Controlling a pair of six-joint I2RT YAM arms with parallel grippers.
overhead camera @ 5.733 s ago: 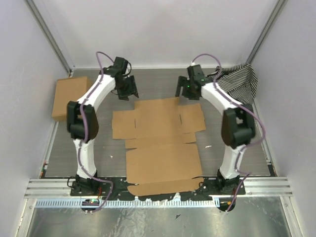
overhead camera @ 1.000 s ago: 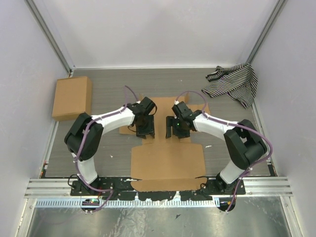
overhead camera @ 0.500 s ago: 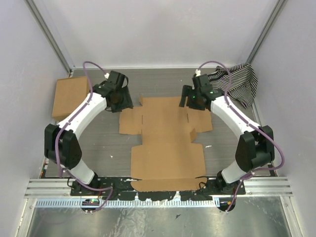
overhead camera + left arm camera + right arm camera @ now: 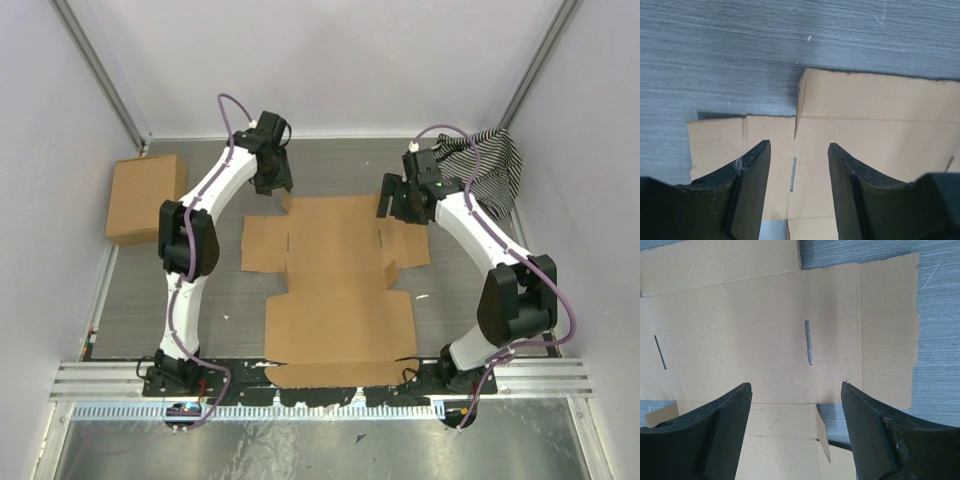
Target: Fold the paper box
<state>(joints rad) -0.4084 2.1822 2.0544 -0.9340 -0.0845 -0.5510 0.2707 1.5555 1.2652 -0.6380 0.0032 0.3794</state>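
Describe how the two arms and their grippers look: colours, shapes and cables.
Both the left arm and the right arm have white links and bulky black joints. A thin purple cable loops along each arm. The left gripper and the right gripper are black, each with two broad, smooth fingers that narrow toward rounded tips.

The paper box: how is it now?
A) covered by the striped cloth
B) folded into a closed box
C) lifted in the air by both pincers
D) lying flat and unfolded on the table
D: the paper box lies as one flat sheet on the table, its flaps spread out.
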